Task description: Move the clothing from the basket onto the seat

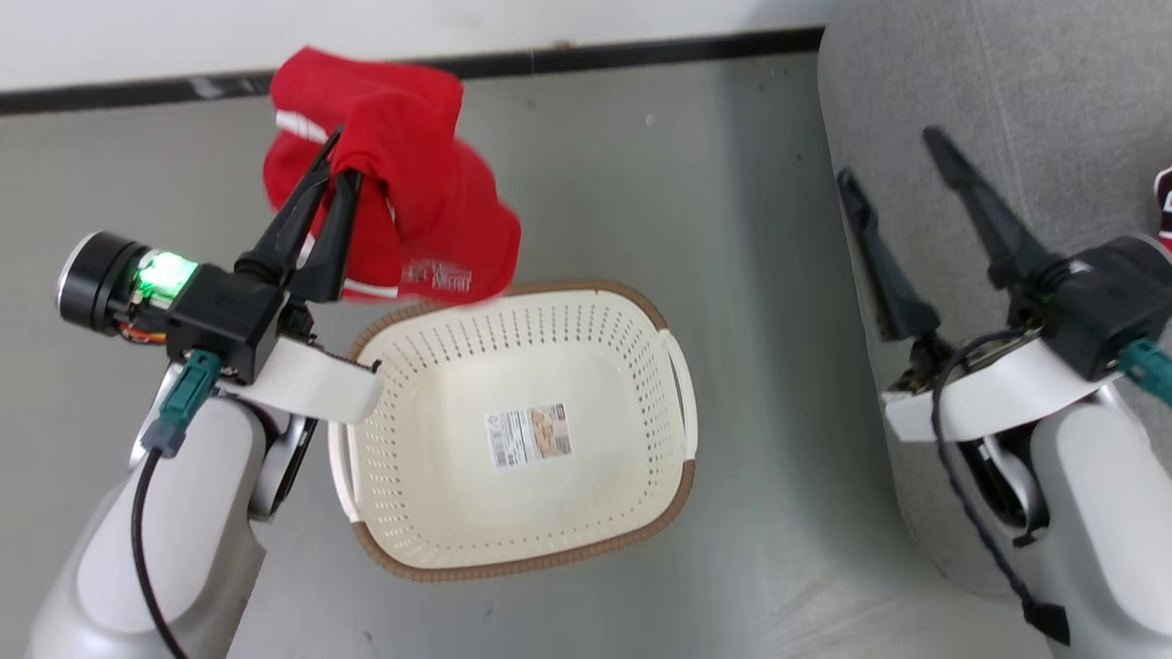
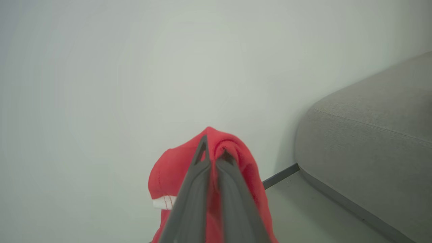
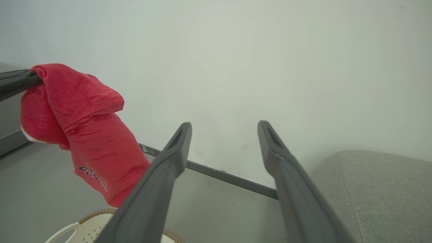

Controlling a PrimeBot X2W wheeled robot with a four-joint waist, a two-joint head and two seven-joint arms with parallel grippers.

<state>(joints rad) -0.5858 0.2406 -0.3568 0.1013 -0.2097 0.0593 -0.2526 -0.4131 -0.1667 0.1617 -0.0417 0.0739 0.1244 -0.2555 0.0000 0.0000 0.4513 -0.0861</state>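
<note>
The red shorts [image 1: 412,201] with small white lettering hang bunched from my left gripper [image 1: 341,151], which is shut on them, above the floor just beyond the basket's far-left rim. The left wrist view has the same shorts [image 2: 168,175] draped over the closed fingertips [image 2: 202,148]. The cream basket [image 1: 673,494] stands on the floor, holding nothing but its paper label [image 1: 529,437]. My right gripper [image 1: 886,156] is open and holds nothing, over the left edge of the grey seat [image 1: 1007,91]. A scrap of the red jersey [image 1: 1164,206] lies on the seat at the right edge.
A white wall with a dark baseboard [image 1: 641,50] runs behind the grey floor [image 1: 137,165]. In the right wrist view the shorts [image 3: 87,128] dangle left of my open gripper [image 3: 225,125], the basket rim [image 3: 84,226] below and the seat [image 3: 381,189] to the right.
</note>
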